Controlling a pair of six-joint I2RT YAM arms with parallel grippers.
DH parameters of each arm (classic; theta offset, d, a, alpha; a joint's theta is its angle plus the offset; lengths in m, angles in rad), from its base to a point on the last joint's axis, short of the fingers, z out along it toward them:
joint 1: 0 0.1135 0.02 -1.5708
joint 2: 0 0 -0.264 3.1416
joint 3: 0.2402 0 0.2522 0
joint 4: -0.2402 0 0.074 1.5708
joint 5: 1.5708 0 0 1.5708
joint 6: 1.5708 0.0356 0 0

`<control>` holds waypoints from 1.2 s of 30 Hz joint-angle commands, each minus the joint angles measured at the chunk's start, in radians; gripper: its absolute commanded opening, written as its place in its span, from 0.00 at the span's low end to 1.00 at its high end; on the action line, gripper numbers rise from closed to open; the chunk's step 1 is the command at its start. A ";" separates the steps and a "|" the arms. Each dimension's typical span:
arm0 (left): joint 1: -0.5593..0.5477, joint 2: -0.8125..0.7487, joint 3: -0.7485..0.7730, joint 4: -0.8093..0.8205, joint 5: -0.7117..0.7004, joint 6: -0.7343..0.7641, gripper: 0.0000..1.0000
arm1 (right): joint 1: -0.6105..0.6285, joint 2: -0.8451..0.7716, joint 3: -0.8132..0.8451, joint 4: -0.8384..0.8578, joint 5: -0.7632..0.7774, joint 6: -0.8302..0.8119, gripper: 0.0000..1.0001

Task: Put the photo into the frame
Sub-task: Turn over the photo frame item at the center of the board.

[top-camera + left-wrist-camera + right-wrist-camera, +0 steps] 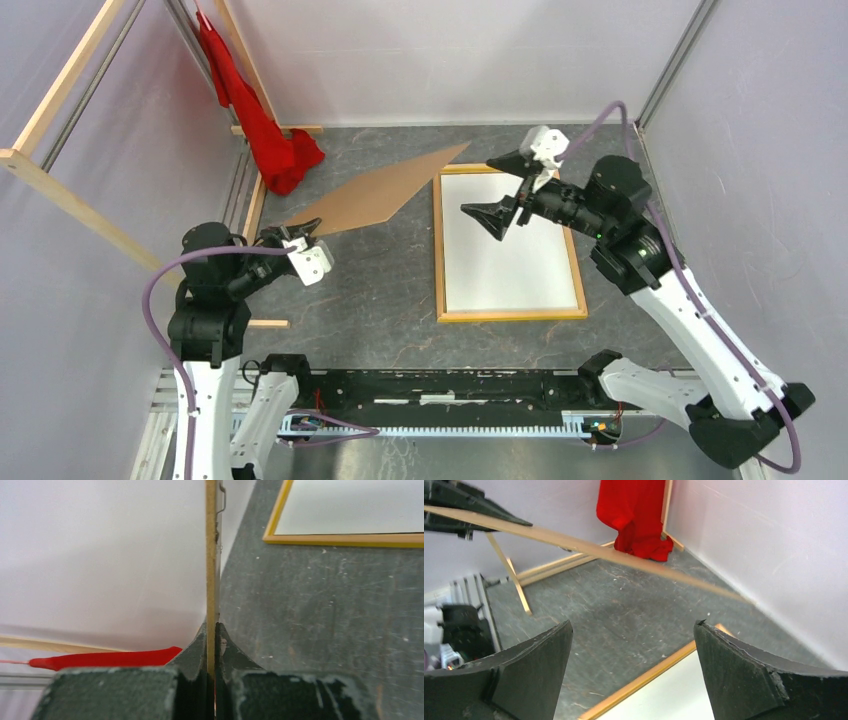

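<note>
The frame (438, 250) lies flat on the table right of centre, its light wood back up. The photo (520, 265) lies inside it, plain white back up. My right gripper (478, 185) hovers open over the frame's far-left corner, nothing between its fingers. In the right wrist view the right gripper (634, 625) looks down on the frame's edge (644, 680) and the photo (674, 700). My left gripper (295, 235) is shut on the near corner of a brown backing board (385, 190), held tilted above the table. The left wrist view shows the board's edge (212, 555) clamped between the left gripper's (214, 627) fingers.
A red cloth (260, 110) hangs in the far-left corner beside wooden slats (60, 95). White walls close in the table on three sides. The board's far tip reaches close to the frame's far-left corner.
</note>
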 commanded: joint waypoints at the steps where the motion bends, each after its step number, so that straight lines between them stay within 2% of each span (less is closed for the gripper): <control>1: 0.001 0.014 0.107 -0.041 0.076 -0.045 0.02 | 0.000 0.071 0.063 -0.066 -0.155 -0.267 0.98; 8: 0.001 0.018 0.139 -0.136 0.112 0.003 0.02 | 0.000 0.101 0.053 -0.051 -0.315 -0.418 0.97; 13: 0.001 0.039 0.190 -0.270 0.122 0.096 0.02 | 0.003 0.095 -0.014 0.025 -0.453 -0.515 0.93; 16: 0.001 0.057 0.224 -0.358 0.129 0.160 0.02 | 0.014 0.099 -0.037 0.035 -0.480 -0.563 0.91; 30: 0.001 0.077 0.298 -0.463 0.163 0.199 0.02 | 0.125 0.238 0.038 -0.049 -0.422 -0.648 0.83; 33: 0.001 0.078 0.302 -0.480 0.163 0.207 0.02 | 0.143 0.255 0.031 -0.041 -0.398 -0.646 0.78; 36: 0.001 0.076 0.299 -0.486 0.162 0.212 0.02 | 0.155 0.267 0.021 -0.024 -0.373 -0.640 0.66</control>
